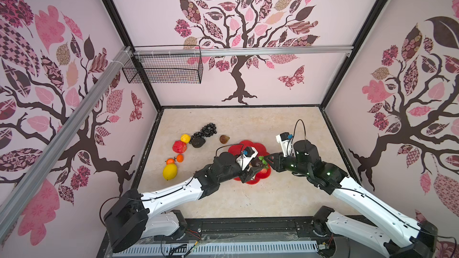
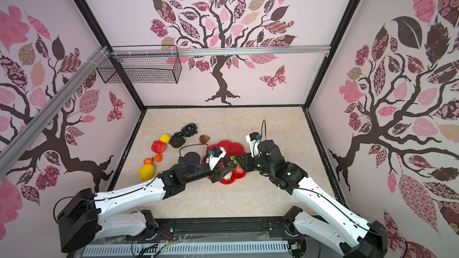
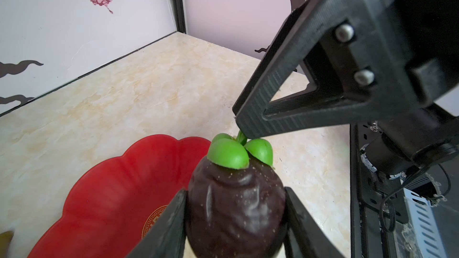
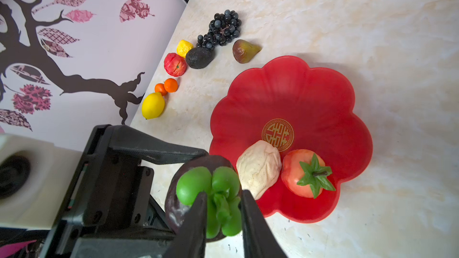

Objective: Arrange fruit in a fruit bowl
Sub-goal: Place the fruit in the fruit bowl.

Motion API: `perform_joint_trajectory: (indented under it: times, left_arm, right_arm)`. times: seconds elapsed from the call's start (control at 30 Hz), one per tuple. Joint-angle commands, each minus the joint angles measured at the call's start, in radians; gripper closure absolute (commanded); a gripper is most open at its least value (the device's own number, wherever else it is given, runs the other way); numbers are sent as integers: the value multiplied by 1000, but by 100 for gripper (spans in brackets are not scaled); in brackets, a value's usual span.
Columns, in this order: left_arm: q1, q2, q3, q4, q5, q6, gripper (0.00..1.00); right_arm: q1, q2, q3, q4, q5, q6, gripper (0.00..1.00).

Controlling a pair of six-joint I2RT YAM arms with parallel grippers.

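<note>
A dark purple fruit [image 3: 236, 209] with a green leafy top [image 4: 218, 189] hangs over the red flower-shaped fruit bowl [image 4: 310, 90]. My left gripper [image 3: 236, 194] is shut on its body. My right gripper [image 4: 223, 194] is closing on the green top, one finger on each side of the stem. In both top views the two grippers meet over the fruit bowl [image 1: 248, 145]. Inside lie a cream pear [image 4: 258, 167] and a red fruit with a green cap [image 4: 301, 174].
On the table to the left lie black grapes [image 4: 223, 27], a fig [image 4: 244, 50], an avocado [image 4: 198, 57], a small lemon [image 4: 184, 47], a red apple [image 4: 175, 64], two oranges [image 4: 171, 85] and a big lemon [image 4: 153, 105]. A black wire basket [image 1: 164, 68] hangs back left.
</note>
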Motion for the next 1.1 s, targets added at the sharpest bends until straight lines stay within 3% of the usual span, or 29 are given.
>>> perform_joint_trajectory:
  times: [0.0,0.33,0.63,0.7,0.8,0.97,1.07]
  left_arm:
    - [-5,-19,-26,29,15,14,58]
    - [-8,-10,-19,28,6,10,57]
    - [13,-74,-18,-81,-48,-94,14]
    - [42,-149,-54,-91,-124,-161,8]
    - [123,-287,-113,-165,-204,-274,8]
    - [142,-517,-199,-322,-531,-345,7]
    - [145,-564,-210,-430,-682,-385,7]
  right_arm:
    - [-1,7,16,11,-13,-4,80]
    - [0,18,16,8,-24,-9,90]
    - [26,91,79,-30,228,-148,95]
    - [26,114,80,-2,258,-169,95]
    - [33,170,86,39,272,-202,95]
    - [67,286,107,101,344,-254,95]
    - [76,356,125,122,386,-274,95]
